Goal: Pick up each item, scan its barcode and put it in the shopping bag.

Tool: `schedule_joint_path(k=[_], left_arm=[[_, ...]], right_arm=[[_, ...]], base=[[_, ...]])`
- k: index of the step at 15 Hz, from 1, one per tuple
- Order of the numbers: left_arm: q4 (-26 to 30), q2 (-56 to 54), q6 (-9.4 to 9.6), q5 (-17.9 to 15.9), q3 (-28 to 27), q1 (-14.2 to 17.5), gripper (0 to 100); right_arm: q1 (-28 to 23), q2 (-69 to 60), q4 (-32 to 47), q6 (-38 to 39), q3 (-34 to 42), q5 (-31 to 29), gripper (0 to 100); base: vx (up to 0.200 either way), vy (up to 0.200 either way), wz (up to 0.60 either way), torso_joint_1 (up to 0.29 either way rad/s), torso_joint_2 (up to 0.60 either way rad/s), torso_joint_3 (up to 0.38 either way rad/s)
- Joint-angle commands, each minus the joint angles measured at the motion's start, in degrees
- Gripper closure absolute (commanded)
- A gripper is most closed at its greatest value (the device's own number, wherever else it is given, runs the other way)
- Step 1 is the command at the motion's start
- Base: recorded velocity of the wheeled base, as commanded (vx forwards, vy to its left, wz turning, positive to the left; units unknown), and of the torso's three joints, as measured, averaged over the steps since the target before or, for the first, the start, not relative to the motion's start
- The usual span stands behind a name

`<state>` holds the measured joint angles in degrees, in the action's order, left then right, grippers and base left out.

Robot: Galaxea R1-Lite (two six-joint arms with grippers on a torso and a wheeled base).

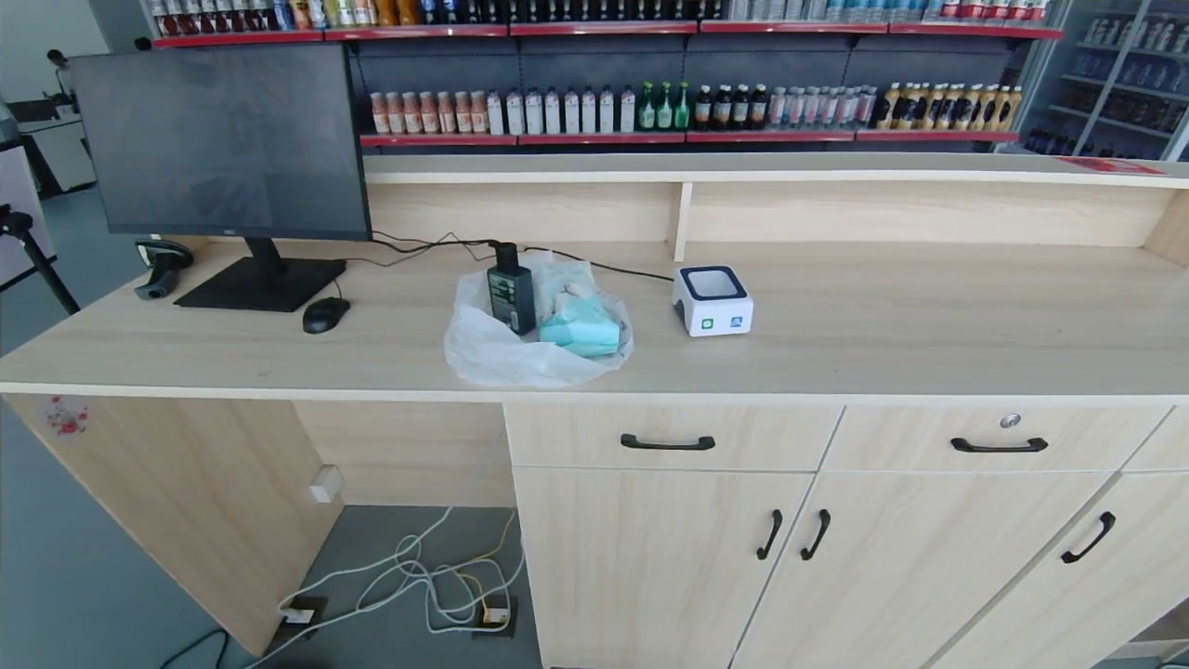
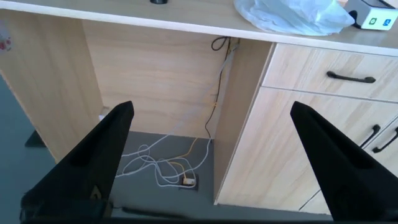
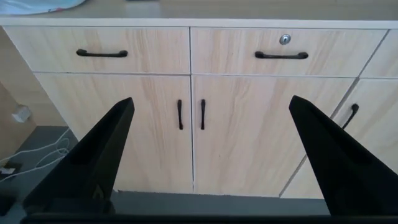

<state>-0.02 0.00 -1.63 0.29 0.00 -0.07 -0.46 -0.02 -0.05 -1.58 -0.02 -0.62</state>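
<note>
My left gripper (image 2: 211, 112) is wide open w/ nothing in it. It is held level, a little above counter height, with the open space under the counter (image 1: 929, 325) in its view. My right gripper (image 3: 211, 102) is wide open too, nothing in it, a little above counter height with the cabinet doors (image 3: 249, 137) in its view. The shopping bag (image 1: 520, 358) sits on the counter, approx. in the middle, between the mouse (image 1: 325, 314) & the white scanner (image 1: 712, 299). A dark bottle (image 1: 511, 293) stands up inside the bag. A blue-green pack (image 1: 581, 330) lies in there too, right next to the bottle. The scanner is just beside the bag, on my right.
</note>
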Motion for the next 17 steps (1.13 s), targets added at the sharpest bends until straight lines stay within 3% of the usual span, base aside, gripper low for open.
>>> schedule_joint_path(k=[1,6,17], left_arm=[[0.02,0.0,-0.04,-0.03,0.0,-0.01,0],[0.02,0.0,-0.04,0.06,0.0,-0.01,0],[0.02,0.0,-0.04,0.06,0.0,-0.01,0]], right_arm=[[0.02,0.02,-0.04,-0.09,0.02,0.01,0],[0.02,0.02,-0.04,-0.35,0.02,0.01,0],[0.02,0.02,-0.04,-0.26,0.02,0.01,0]], base=[[0.0,-0.2,0.0,0.022,0.01,-0.002],[0.0,-0.2,0.0,0.007,0.0,-0.002],[0.0,0.0,0.0,0.0,0.0,0.0]])
